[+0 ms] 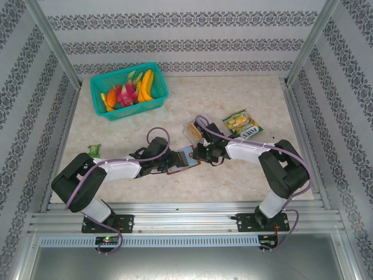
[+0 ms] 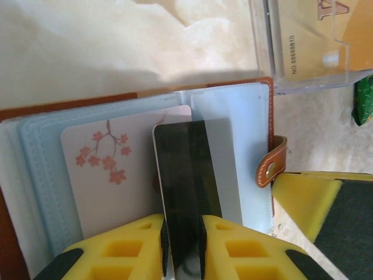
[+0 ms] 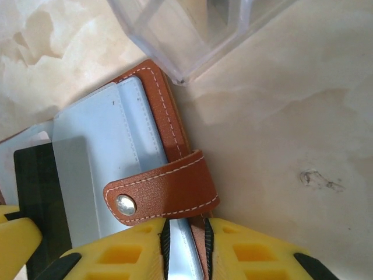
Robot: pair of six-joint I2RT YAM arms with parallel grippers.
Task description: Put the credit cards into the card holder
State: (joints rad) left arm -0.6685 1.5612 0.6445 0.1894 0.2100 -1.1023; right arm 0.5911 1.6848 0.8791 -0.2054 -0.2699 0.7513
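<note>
Card insertion is, by my reading, the step in hand. From overhead, the card holder (image 1: pixel 185 158) lies open near the middle of the table (image 1: pixel 245 175), with both arms meeting over it. My left gripper (image 2: pixel 182 248) is part open over the near end of a dark credit card (image 2: pixel 186 175). The card's far end points to 12 o'clock across the holder's pale blue sleeves (image 2: pixel 233 116). My right gripper (image 3: pixel 186 245) is part open at the holder's brown edge just under the snap strap (image 3: pixel 163 189).

To do this well, I would close both grips firmly, dip the dark card's leading edge to find a sleeve mouth, then slide it straight without twisting. I cannot tell whether that edge is inside a pocket or merely lying on top.

The left wrist view shows a white card with pink blossoms (image 2: pixel 111 175) tucked among the sleeves at 9 o'clock of the dark card, and a clear plastic box (image 2: pixel 309 41) at 1 o'clock. The right wrist view gives the strap's stud and stitching. The overhead view adds a snack packet (image 1: pixel 243 124) at 2 o'clock of the holder and a green basket (image 1: pixel 129 90) at 10 o'clock.
</note>
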